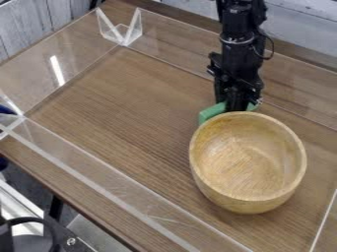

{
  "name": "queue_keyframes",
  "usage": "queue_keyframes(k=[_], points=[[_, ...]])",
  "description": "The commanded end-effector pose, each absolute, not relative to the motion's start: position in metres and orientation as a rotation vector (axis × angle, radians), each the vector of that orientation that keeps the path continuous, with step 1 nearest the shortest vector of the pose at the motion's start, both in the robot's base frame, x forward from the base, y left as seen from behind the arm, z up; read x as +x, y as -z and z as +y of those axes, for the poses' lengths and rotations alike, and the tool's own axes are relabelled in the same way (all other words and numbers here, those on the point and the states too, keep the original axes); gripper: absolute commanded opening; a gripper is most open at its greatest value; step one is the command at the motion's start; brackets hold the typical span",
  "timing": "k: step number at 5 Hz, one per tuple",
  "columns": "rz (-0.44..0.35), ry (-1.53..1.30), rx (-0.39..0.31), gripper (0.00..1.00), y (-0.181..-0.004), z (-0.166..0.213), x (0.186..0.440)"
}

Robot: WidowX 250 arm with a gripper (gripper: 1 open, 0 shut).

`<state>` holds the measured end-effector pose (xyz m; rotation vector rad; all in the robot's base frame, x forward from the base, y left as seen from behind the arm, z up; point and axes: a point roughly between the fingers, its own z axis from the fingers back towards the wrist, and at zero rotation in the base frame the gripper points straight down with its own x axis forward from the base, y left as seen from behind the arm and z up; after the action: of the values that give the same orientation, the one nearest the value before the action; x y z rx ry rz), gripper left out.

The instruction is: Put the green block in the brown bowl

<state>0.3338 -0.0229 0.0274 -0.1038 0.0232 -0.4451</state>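
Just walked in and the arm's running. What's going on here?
A single robot arm is working on a wooden table. Its gripper points straight down, shut on the green block, right beside the far rim of the brown bowl. The block sits low, just outside the bowl on its far left side. The bowl is empty, so the block is not yet in it.

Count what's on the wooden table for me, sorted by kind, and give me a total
Green block: 1
Brown bowl: 1
Clear plastic stand at the far corner: 1
Total: 3
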Motion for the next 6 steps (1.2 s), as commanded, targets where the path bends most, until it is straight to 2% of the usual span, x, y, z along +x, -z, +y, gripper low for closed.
queue_keyframes(k=[1, 3, 6], points=[[0.030, 0.430, -0.099, 0.00, -0.011, -0.017, 0.337], [0.051, 0.408, -0.102, 0.00, -0.006, -0.011, 0.342], [-0.015, 0.375, -0.090, 0.00, -0.049, -0.025, 0.319]])
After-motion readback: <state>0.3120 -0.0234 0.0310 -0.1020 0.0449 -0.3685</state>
